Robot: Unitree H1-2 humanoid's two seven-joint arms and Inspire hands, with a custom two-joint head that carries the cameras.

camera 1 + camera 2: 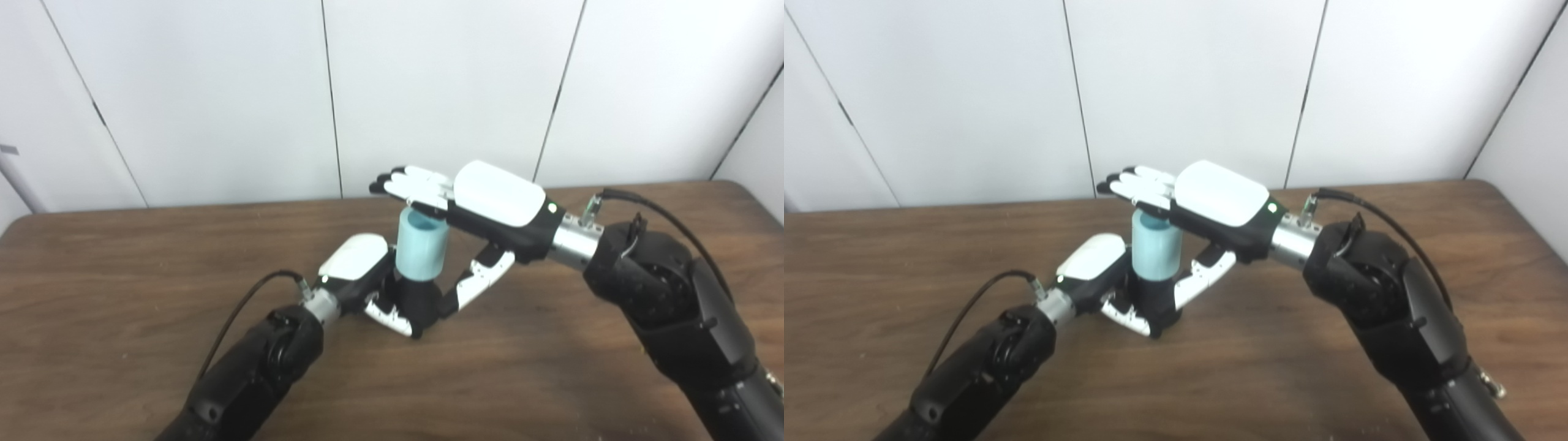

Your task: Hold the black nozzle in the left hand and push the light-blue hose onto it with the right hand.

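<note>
The black nozzle (418, 300) stands upright on the table, and my left hand (361, 272) is shut around its base from the left. The light-blue hose (420, 245), a short open-topped tube, sits upright on top of the nozzle. My right hand (484, 202) lies flat over the hose's top rim, fingers stretched out straight to the left, palm down and touching the rim. Its thumb hangs down beside the nozzle on the right. In the right eye view the same hose (1156, 245) shows beneath the right hand (1206, 199).
The brown wooden table (122, 275) fills the lower view, with white wall panels behind it. A black cable (245, 306) loops from my left wrist and another cable (661, 214) arcs over my right forearm.
</note>
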